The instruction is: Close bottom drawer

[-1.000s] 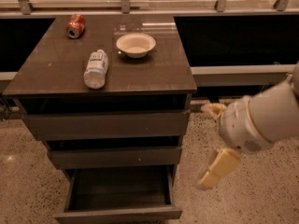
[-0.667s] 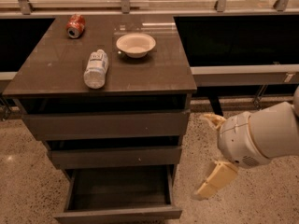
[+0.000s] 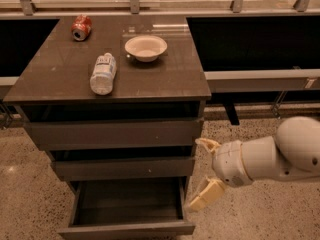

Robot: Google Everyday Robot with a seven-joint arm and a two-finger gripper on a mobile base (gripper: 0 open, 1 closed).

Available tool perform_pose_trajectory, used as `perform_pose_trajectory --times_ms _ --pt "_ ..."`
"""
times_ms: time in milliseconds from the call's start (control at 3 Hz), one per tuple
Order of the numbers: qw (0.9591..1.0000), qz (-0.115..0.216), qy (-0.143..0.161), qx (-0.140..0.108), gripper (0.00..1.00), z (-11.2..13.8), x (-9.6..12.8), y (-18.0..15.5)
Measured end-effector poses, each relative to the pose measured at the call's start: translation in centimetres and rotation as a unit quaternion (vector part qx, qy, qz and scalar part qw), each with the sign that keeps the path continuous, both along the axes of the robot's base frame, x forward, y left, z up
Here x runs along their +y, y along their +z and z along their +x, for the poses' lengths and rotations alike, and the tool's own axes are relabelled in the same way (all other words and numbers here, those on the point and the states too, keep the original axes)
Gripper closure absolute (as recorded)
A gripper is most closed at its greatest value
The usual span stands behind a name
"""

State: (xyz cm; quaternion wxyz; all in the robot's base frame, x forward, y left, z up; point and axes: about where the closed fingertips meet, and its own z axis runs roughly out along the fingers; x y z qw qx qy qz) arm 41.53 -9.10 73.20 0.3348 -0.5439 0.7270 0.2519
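The bottom drawer (image 3: 127,229) of the dark grey-brown cabinet is pulled out, showing its dark box interior and low plain front panel. Above it are the mid drawer (image 3: 122,168) and the top drawer (image 3: 115,133), both nearly shut. My gripper (image 3: 204,173) is to the right of the cabinet, at the height of the mid and bottom drawers. It is open, with one pale finger (image 3: 207,144) up by the top drawer's lower right corner and the other finger (image 3: 204,196) down by the bottom drawer's right side. It holds nothing.
On the cabinet top (image 3: 165,79) lie a plastic bottle (image 3: 103,73) on its side, a white bowl (image 3: 145,47) and a red can (image 3: 81,27). A dark counter (image 3: 260,74) runs behind to the right. The floor (image 3: 260,214) is speckled stone.
My arm and gripper have moved left and down, from well right of the cabinet to close beside the drawers' right side. The drawers and tabletop things have not moved.
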Motion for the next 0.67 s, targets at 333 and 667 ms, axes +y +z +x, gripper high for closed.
perform_pose_trajectory --times_ms 333,667 --pt "0.9964 0.072 -0.012 -0.042 0.00 0.5 1.3 -4.8" --pt "0.9873 0.134 -0.003 -0.086 0.00 1.0 1.1 -7.5"
